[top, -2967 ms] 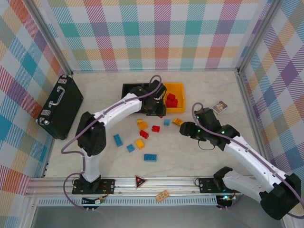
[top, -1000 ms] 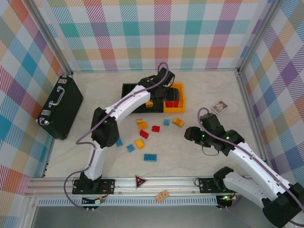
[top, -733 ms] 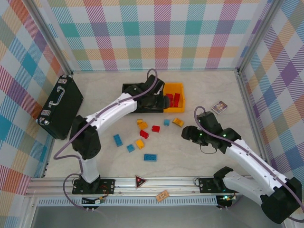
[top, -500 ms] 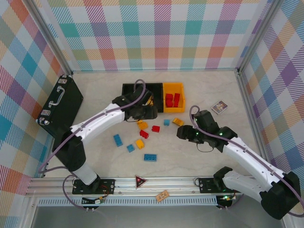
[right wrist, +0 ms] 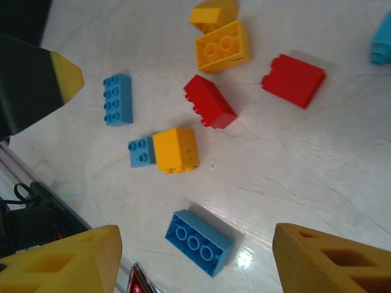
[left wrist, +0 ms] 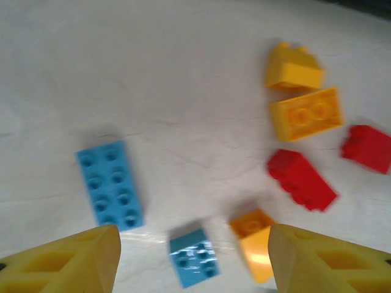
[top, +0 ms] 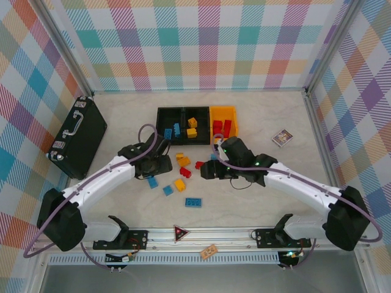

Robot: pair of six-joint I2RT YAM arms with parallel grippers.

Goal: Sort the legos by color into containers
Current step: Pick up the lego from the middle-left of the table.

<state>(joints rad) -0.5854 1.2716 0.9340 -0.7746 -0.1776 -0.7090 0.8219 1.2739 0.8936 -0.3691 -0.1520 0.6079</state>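
plaid-walled cell with a pale marbled tabletop (top: 269, 195), seen from above. the containers (top: 172, 116) stand joined in a row at the middle of the far edge: the left black bin (top: 162, 119) holds blue bricks, the middle black bin (top: 203, 119) yellow-orange ones, the yellow-orange bin (top: 233, 113) red ones. the loose legos (top: 182, 160) lie scattered mid-tabletop, just nearer than the containers (red, yellow-orange and blue mixed). the left hand (top: 160, 165) hangs over the left side of this scatter; its fingers (left wrist: 61, 262) are spread wide with nothing between them, and a long blue brick (left wrist: 111, 185) lies flat below. the right hand (top: 211, 171) hangs over the right side, fingers (right wrist: 333, 256) likewise spread and holding nothing. a black case (top: 76, 137) rests at the left edge, a small card (top: 281, 137) near the right edge.
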